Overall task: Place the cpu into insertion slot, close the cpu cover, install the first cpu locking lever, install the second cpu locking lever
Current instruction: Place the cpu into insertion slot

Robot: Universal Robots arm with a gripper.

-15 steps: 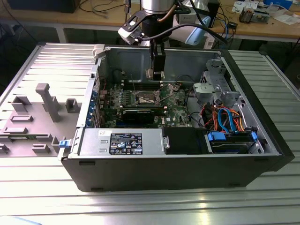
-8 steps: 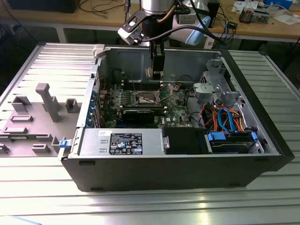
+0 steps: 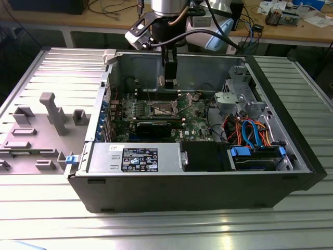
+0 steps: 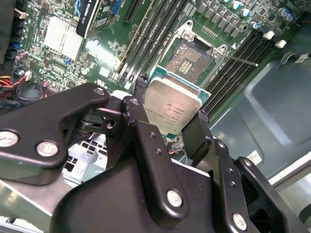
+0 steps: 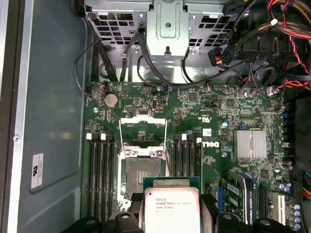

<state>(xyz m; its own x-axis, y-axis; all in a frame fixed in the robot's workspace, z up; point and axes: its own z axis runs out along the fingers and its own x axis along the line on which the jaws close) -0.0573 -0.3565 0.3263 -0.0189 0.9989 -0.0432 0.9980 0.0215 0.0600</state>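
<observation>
gripper (image 4: 171, 109) clamped on cpu (image 5: 172, 209) by its edges, keeps chip flat, hovering abv insertion slot (image 5: 143, 174); cpu cover (image 5: 143, 130) flipped open so slot's accessible.

I see my arm (image 3: 167, 7) entering at the upper middle of the exterior view, its wrist upright and the gripper (image 3: 167, 81) pointing straight down below it. The black cable loops off the wrist toward the exterior view's right. In the second wrist view the two black fingers (image 4: 144, 127) angle inward from their bolted links (image 4: 53, 128) and are closed on opposite edges of the cpu (image 4: 173, 109). In the first wrist view I see the same pinch, with the cpu (image 5: 171, 213) held flat and level between the fingertips.
</observation>
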